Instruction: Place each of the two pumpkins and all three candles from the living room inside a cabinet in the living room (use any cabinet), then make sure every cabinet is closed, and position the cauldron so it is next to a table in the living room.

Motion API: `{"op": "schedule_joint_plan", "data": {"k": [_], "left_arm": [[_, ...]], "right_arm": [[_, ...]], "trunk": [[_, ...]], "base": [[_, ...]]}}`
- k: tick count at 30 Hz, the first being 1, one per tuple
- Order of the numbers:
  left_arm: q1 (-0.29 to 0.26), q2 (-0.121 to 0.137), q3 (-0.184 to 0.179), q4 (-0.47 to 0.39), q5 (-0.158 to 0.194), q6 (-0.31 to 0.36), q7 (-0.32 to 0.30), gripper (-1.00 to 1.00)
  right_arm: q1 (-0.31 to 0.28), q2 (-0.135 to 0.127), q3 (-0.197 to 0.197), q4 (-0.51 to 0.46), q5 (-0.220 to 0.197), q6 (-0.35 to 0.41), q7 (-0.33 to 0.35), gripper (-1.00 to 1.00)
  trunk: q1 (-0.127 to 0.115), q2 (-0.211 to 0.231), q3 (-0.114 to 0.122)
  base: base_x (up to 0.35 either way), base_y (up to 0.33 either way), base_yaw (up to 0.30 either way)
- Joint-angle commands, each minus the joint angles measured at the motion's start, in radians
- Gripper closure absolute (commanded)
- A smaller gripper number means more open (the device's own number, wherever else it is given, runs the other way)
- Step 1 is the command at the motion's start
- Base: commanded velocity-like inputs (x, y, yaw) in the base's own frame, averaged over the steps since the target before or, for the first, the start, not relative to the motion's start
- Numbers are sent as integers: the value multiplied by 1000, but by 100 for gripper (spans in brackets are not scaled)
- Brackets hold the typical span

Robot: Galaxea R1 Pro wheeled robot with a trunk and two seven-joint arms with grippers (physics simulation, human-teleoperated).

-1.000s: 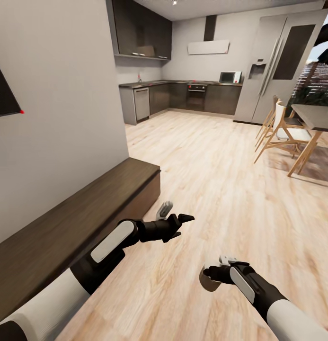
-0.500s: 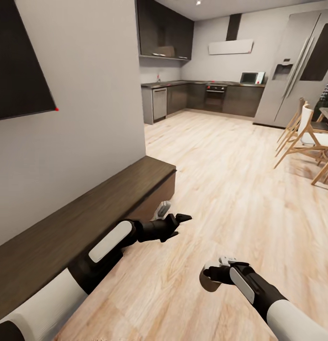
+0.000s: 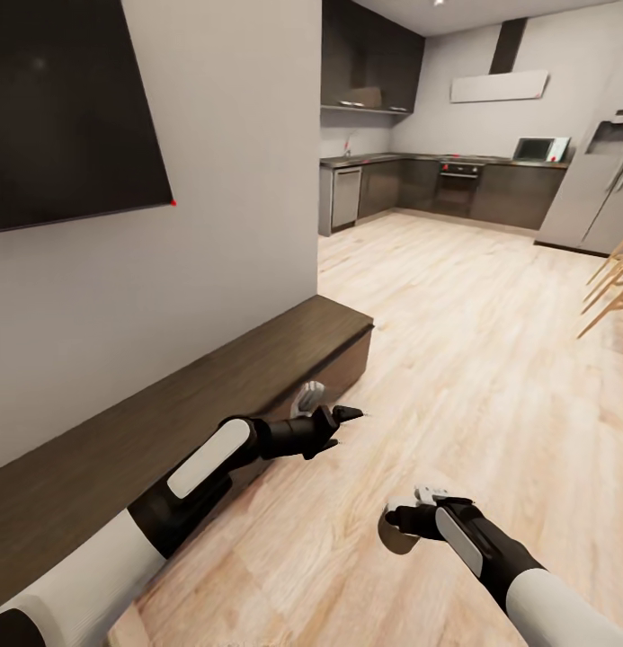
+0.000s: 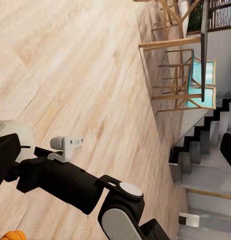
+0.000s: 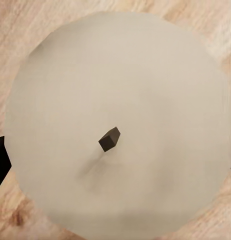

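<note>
The round cream candle [image 5: 115,130] with a small dark wick sits pinched in the right gripper [image 3: 403,526], low over the floor. The left gripper [image 3: 327,415] looks spread and empty. Next, I think, face the long dark brown wooden cabinet [image 3: 257,359] squarely and pull a drawer.

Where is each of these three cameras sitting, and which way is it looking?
Head view: on the robot's head, looking forward and down past the cabinet toward the kitchen; both arms show.
Left wrist view: on the left arm, looking across plank floor toward chairs and stairs; the right arm crosses it.
Right wrist view: on the right arm, staring at the candle top.
Shared: head and right wrist views both show the candle held by the right gripper.
</note>
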Motion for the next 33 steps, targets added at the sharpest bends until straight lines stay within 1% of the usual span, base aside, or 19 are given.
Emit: {"op": "schedule_joint_plan", "data": {"k": [1, 13, 16, 22, 27, 33], "left_arm": [[0, 0, 0, 0, 0, 0, 0, -100], [0, 0, 0, 1, 0, -1, 0, -100], [0, 0, 0, 3, 0, -1, 0, -100], [0, 0, 0, 25, 0, -2, -1, -100], [0, -4, 1, 55, -1, 0, -2, -100], [0, 0, 5, 74, 0, 0, -2, -100]], "right_arm": [[0, 0, 0, 0, -1, 0, 0, 100], [0, 0, 0, 3, -1, 0, 0, 100], [0, 0, -1, 2, -3, 0, 0, 100], [0, -2, -4, 10, -3, -3, 2, 100], [0, -2, -7, 8, -5, -2, 2, 100], [0, 1, -3, 10, 0, -2, 0, 100]], "trunk": [[0, 0, 0], [0, 0, 0], [0, 0, 0], [0, 0, 0], [-19, 35, 16], [-42, 77, 35]], "base": [[0, 0, 289], [0, 0, 289], [0, 0, 126], [0, 0, 18], [0, 0, 1], [0, 0, 222]]}}
